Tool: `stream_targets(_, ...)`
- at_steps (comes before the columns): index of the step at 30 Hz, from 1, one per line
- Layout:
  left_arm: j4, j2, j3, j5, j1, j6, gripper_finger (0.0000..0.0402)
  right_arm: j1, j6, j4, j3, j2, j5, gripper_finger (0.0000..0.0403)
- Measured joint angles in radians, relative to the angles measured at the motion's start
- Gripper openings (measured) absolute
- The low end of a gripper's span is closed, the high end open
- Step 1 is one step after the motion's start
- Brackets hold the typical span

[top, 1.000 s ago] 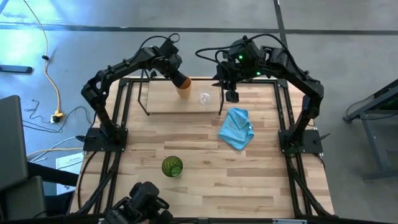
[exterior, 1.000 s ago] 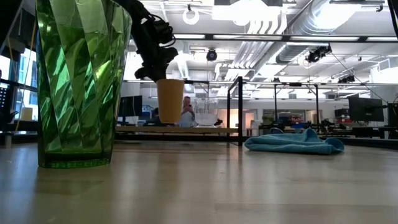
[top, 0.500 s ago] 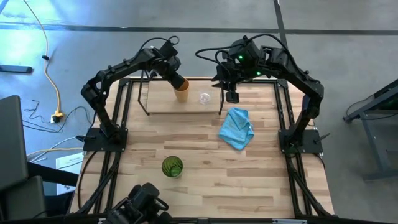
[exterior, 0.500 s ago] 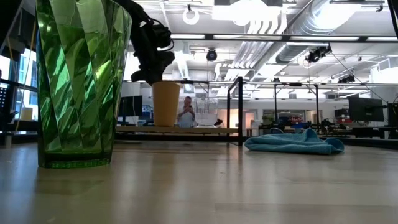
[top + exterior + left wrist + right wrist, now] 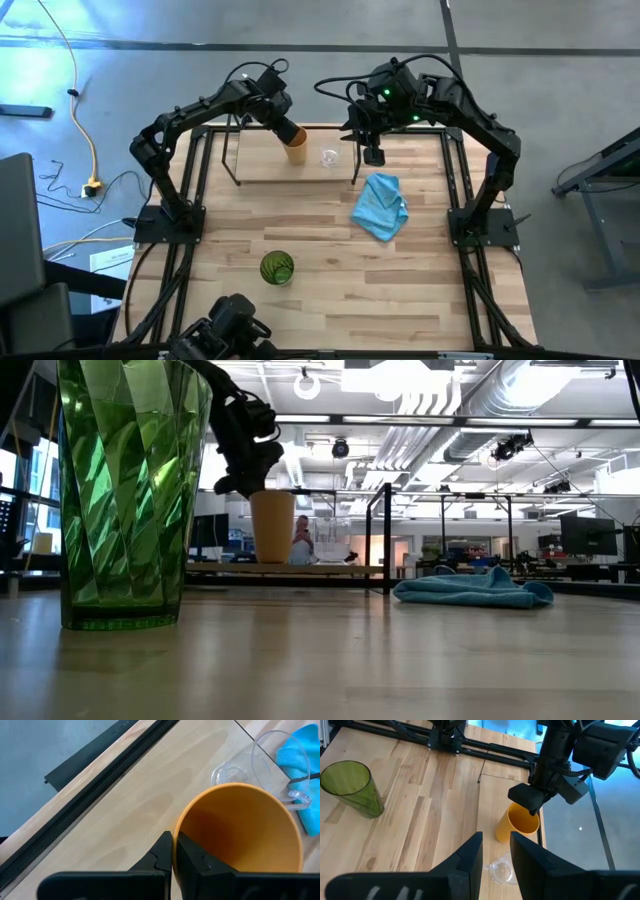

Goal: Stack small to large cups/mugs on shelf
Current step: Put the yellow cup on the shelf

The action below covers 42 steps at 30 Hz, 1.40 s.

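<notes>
In the low view, the green cup (image 5: 130, 495) is cut off by the upper edge, so its rim is not seen. Beside the orange cup (image 5: 272, 526), a person (image 5: 300, 540) is too small and blurred to be described. In the left wrist view, the base of the orange cup (image 5: 240, 832) is cut off, and the clear glass cup (image 5: 272, 767) is partly hidden behind it. In the right wrist view, the glass cup (image 5: 501, 870) is partly covered by a finger.
</notes>
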Motion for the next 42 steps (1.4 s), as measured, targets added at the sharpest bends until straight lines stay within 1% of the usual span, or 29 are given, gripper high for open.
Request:
stream_targets(10, -0.01, -0.002, 0.0, -0.009, 0.0, 0.001, 0.0, -0.005, -0.004, -0.017, 0.0, 0.024, -0.001, 0.0092)
stream_targets(13, -0.032, -0.011, 0.0, -0.032, 0.0, 0.006, 0.0, -0.014, -0.005, -0.017, 0.0, 0.03, -0.002, 0.0092)
stream_targets(20, -0.047, -0.041, -0.001, -0.045, 0.0, 0.009, 0.0, -0.019, -0.005, 0.008, 0.0, 0.027, -0.003, 0.0092)
stream_targets(42, -0.048, -0.049, -0.001, -0.018, 0.0, 0.009, 0.0, -0.019, 0.002, 0.004, 0.0, 0.026, -0.011, 0.0092)
